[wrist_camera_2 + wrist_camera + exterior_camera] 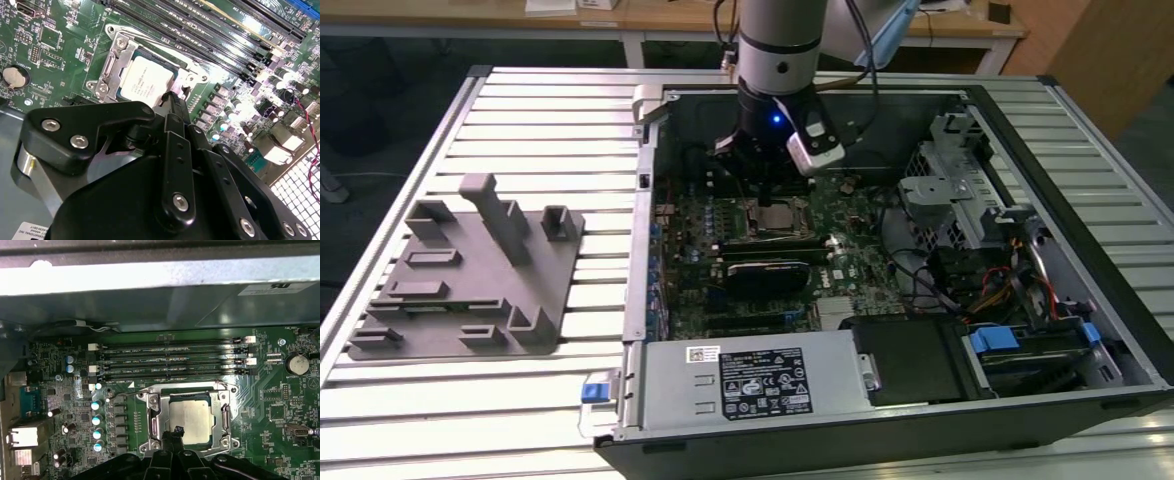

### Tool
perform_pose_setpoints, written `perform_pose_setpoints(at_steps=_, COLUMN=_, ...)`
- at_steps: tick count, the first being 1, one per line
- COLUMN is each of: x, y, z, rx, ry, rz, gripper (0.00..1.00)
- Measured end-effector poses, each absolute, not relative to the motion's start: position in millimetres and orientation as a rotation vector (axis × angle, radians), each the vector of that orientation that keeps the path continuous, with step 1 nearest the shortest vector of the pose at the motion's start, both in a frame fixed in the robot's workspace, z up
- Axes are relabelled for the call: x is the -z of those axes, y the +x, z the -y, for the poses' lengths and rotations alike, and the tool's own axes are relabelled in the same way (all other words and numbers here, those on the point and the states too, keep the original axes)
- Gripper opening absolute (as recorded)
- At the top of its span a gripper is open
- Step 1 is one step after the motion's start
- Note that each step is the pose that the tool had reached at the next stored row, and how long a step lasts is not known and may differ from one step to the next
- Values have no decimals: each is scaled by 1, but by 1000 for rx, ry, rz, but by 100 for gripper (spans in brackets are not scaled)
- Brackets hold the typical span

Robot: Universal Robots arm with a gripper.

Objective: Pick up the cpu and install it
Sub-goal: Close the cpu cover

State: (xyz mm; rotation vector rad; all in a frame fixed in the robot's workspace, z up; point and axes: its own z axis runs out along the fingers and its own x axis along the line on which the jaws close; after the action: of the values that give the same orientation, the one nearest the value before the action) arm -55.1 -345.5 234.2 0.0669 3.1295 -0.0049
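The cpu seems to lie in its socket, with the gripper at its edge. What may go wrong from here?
First, the gripper is at the edge of the cpu, which lies in the socket frame; a sideways pull might shift or tilt the chip. Second, the frame's metal rim is very near, so the gripper might catch on it.

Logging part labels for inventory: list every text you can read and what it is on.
White label on the power supply: print too small to read.
cpu top: faint print, unreadable.
Motherboard silkscreen: too small to read.
Nothing quotable.
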Motion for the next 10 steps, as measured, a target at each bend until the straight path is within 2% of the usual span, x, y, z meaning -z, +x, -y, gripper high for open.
perform_pose_setpoints(at_steps=10, x=-233, y=-56, z=346, rx=5, ry=67, rz=-3129, gripper=11)
